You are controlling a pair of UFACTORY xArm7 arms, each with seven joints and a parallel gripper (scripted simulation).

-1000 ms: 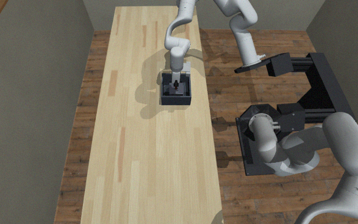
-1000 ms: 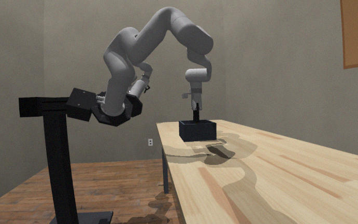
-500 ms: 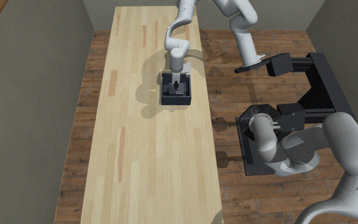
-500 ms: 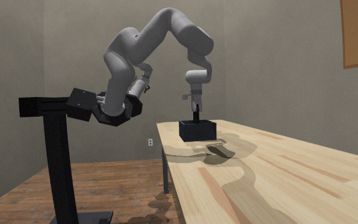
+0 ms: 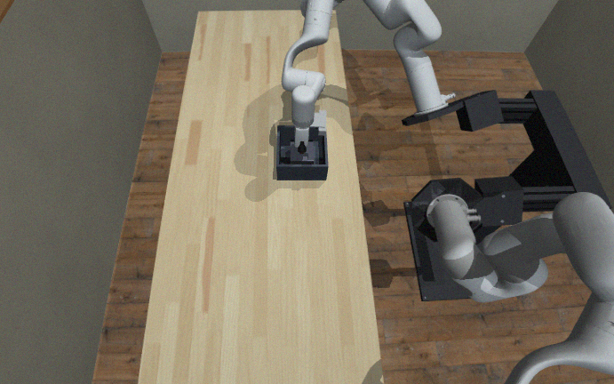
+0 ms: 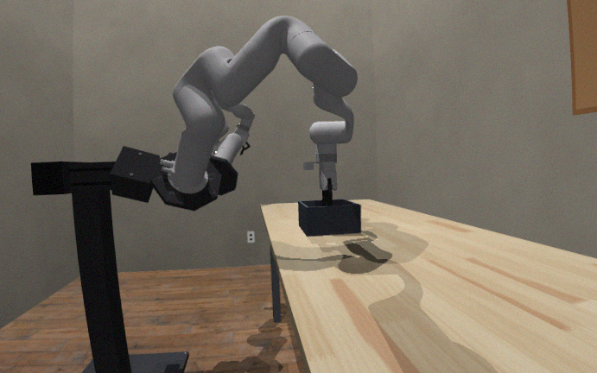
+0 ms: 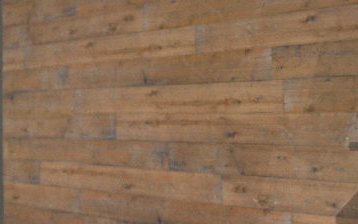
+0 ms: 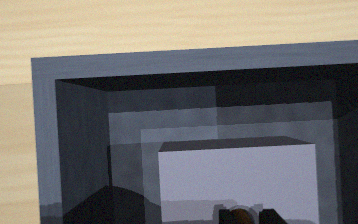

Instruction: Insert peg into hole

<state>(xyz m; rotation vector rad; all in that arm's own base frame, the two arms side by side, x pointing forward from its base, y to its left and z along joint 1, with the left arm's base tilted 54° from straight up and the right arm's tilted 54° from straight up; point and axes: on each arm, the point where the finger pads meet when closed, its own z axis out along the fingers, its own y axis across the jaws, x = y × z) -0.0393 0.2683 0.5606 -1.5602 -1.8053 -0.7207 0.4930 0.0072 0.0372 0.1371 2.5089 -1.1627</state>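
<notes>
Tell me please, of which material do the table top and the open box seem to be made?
Table top: probably wood, smooth and pale, because joined strips and grain lines show.

Open box: dark blue-grey, matte; faint streaks on its rim may suggest painted wood, but plastic is also possible.

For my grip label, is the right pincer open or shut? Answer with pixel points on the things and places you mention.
Right pincer (image 5: pixel 301 148) (image 6: pixel 327 200) (image 8: pixel 249 218) shut on the peg (image 8: pixel 242 217): its brown end shows between dark fingers.
</notes>
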